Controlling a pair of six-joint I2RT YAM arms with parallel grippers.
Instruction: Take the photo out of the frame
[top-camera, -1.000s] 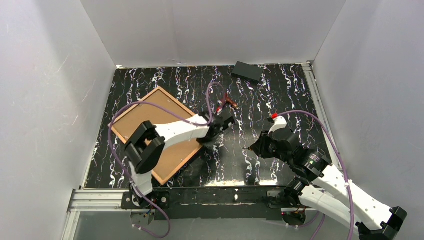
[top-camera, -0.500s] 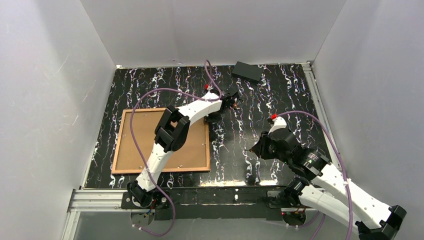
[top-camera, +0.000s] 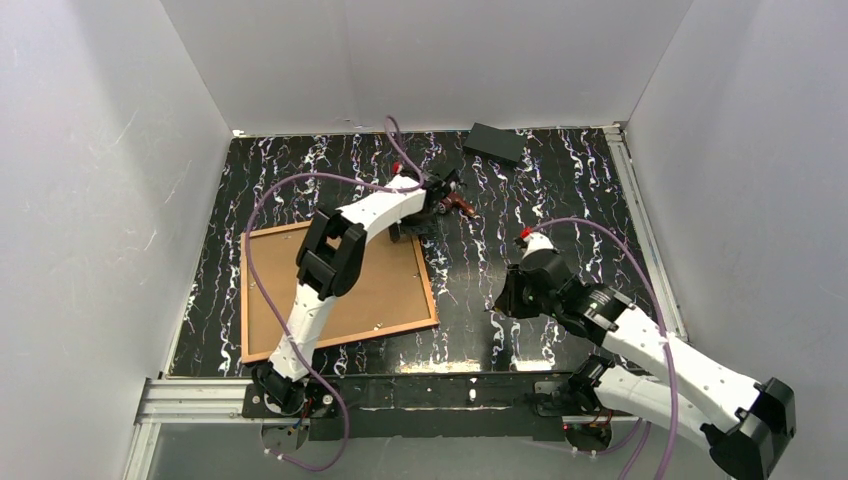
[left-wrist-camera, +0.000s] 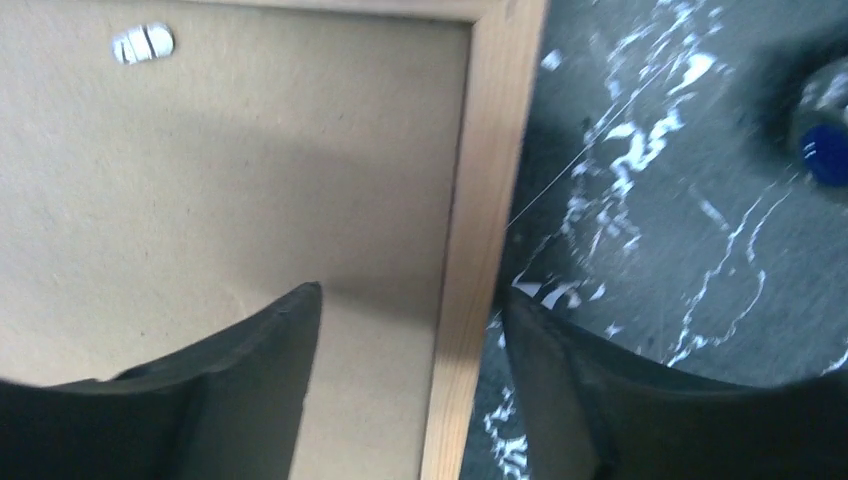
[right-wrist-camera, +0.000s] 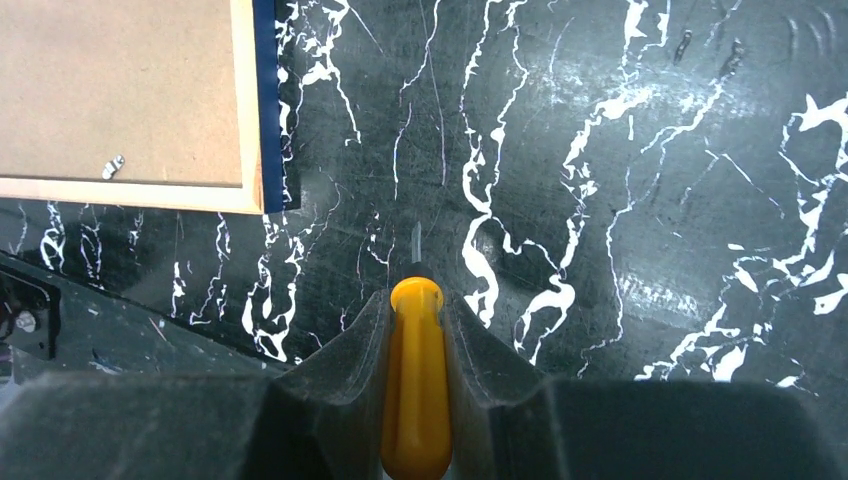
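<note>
Rotated since before, the frame (top-camera: 428, 288) lies face down on the worktop (top-camera: 560, 200), the photo (top-camera: 385, 290) still inside, board up. Across its rim the left tool (left-wrist-camera: 410, 305) has spread; the right tool (right-wrist-camera: 415, 300) pinches a screwdriver (right-wrist-camera: 415, 400).

Black white-veined marble tabletop (top-camera: 560, 190) between plain white walls (top-camera: 420, 60), aluminium rail (top-camera: 190, 400) along near edge
</note>
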